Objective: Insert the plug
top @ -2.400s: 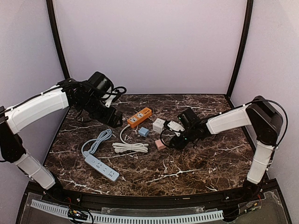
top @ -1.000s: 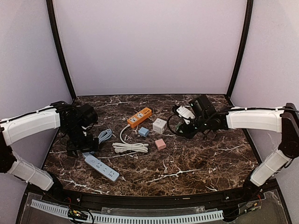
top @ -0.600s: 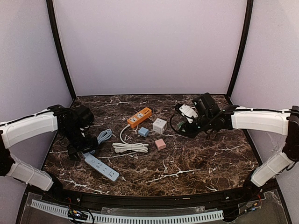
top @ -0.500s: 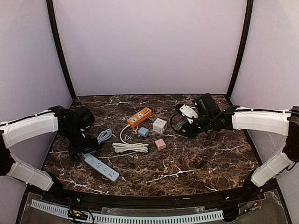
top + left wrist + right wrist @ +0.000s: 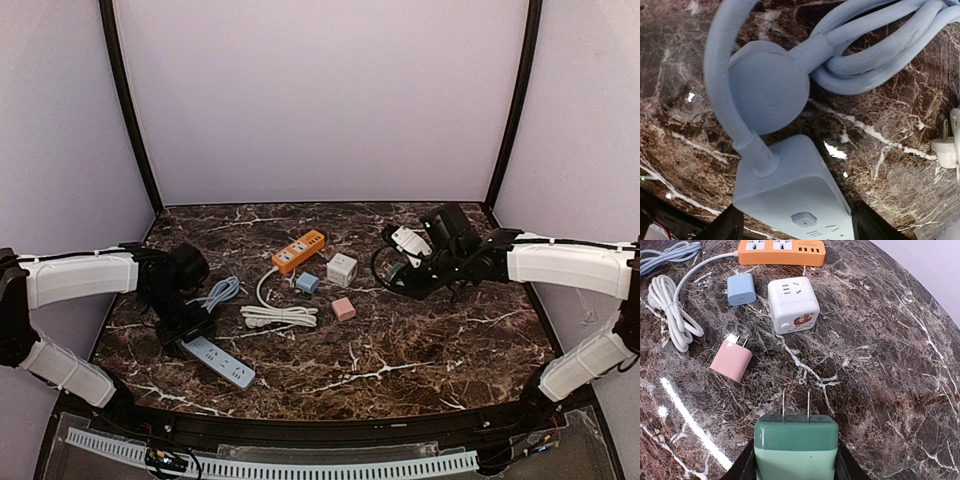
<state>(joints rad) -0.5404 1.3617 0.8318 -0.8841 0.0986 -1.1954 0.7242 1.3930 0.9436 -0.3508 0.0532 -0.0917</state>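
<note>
The right gripper [image 5: 795,462] holds the green plug [image 5: 795,437], prongs out, at far right, while the left gripper [image 5: 795,227] sits wide around the near-left blue power strip [image 5: 785,185], probably to steady it.

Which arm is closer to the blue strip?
Left: the left end effector straddles the cord end of the strip. The right end effector hovers across the table, holding a green plug.
</note>
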